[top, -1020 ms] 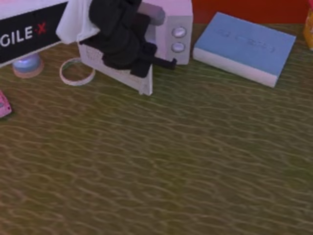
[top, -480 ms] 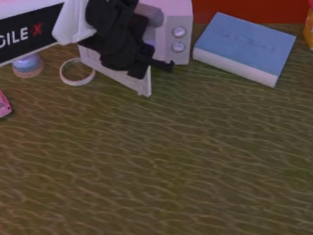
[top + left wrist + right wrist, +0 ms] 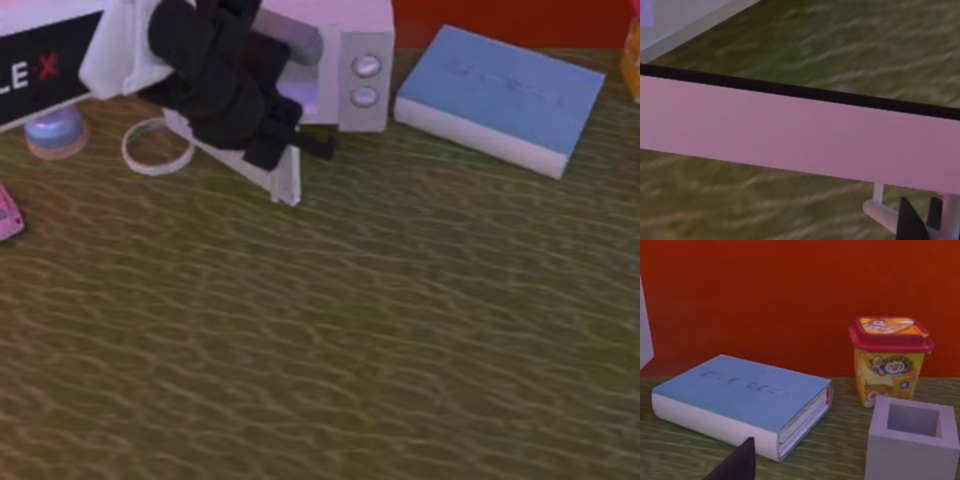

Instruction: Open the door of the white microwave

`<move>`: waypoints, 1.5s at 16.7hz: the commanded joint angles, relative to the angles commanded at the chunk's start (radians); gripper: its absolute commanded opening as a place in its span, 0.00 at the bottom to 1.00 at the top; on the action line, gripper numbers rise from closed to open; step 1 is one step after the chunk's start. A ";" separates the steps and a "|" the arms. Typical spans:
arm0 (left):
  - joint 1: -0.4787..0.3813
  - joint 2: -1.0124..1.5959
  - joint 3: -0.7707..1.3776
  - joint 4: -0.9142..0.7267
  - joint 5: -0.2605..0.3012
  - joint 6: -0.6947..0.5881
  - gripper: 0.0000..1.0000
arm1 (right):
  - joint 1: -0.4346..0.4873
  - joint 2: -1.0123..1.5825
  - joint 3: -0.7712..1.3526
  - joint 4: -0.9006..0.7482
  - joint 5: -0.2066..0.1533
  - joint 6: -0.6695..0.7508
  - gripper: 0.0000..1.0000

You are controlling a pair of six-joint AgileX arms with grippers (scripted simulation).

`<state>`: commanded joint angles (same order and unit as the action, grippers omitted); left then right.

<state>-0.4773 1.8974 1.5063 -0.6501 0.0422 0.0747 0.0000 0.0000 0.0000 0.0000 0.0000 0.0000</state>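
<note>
The white microwave (image 3: 340, 20) stands at the table's back, its two silver knobs (image 3: 365, 67) facing front. Its door (image 3: 283, 180) is swung well out toward the front left, leaving the cavity (image 3: 300, 97) exposed. My left gripper (image 3: 285, 142) reaches over the door's top edge and is shut on the door's handle. In the left wrist view the door edge (image 3: 800, 135) crosses as a pinkish band, and my left gripper (image 3: 922, 222) has dark fingers on either side of the white handle bar (image 3: 882, 212). My right gripper (image 3: 737, 465) is out of the top view.
A blue-covered book (image 3: 500, 95) lies right of the microwave. A yellow cup with a red lid (image 3: 890, 360) and a white hollow block (image 3: 912, 440) stand beyond it. A white ring (image 3: 157, 146), a round blue object (image 3: 55, 132) and a pink item (image 3: 8, 212) sit at the left.
The door has swung farther open, its free edge moving left and toward the front. My left gripper and arm have shifted left with it. More of the cavity shows.
</note>
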 joint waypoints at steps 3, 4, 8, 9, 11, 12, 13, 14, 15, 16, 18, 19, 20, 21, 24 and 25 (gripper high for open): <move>0.000 0.000 0.000 0.000 0.000 0.000 0.00 | 0.000 0.000 0.000 0.000 0.000 0.000 1.00; 0.000 0.000 0.000 0.000 0.000 0.000 0.00 | 0.000 0.000 0.000 0.000 0.000 0.000 1.00; 0.000 0.000 0.000 0.000 0.000 0.000 0.00 | 0.000 0.000 0.000 0.000 0.000 0.000 1.00; 0.000 0.000 0.000 0.000 0.000 0.000 0.00 | 0.000 0.000 0.000 0.000 0.000 0.000 1.00; 0.000 0.000 0.000 0.000 0.000 0.000 0.00 | 0.000 0.000 0.000 0.000 0.000 0.000 1.00; 0.000 0.000 0.000 0.000 0.000 0.000 0.00 | 0.000 0.000 0.000 0.000 0.000 0.000 1.00; 0.000 0.000 0.000 0.000 0.000 0.000 0.00 | 0.000 0.000 0.000 0.000 0.000 0.000 1.00; 0.000 0.000 0.000 0.000 0.000 0.000 0.00 | 0.000 0.000 0.000 0.000 0.000 0.000 1.00; 0.000 0.000 0.000 0.000 0.000 0.000 0.00 | 0.000 0.000 0.000 0.000 0.000 0.000 1.00; 0.000 0.000 0.000 0.000 0.000 0.000 0.00 | 0.000 0.000 0.000 0.000 0.000 0.000 1.00; 0.000 0.000 0.000 0.000 0.000 0.000 0.00 | 0.000 0.000 0.000 0.000 0.000 0.000 1.00; 0.000 0.000 0.000 0.000 0.000 0.000 0.00 | 0.000 0.000 0.000 0.000 0.000 0.000 1.00; 0.000 0.000 0.000 0.000 0.000 0.000 0.00 | 0.000 0.000 0.000 0.000 0.000 0.000 1.00; 0.000 0.000 0.000 0.000 0.000 0.000 0.00 | 0.000 0.000 0.000 0.000 0.000 0.000 1.00; 0.000 -0.004 -0.011 0.000 0.014 0.010 0.00 | 0.000 0.000 0.000 0.000 0.000 0.000 1.00; 0.007 -0.012 -0.020 0.001 0.022 0.028 0.00 | 0.000 0.000 0.000 0.000 0.000 0.000 1.00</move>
<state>-0.4705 1.8857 1.4863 -0.6493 0.0647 0.1031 0.0000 0.0000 0.0000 0.0000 0.0000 0.0000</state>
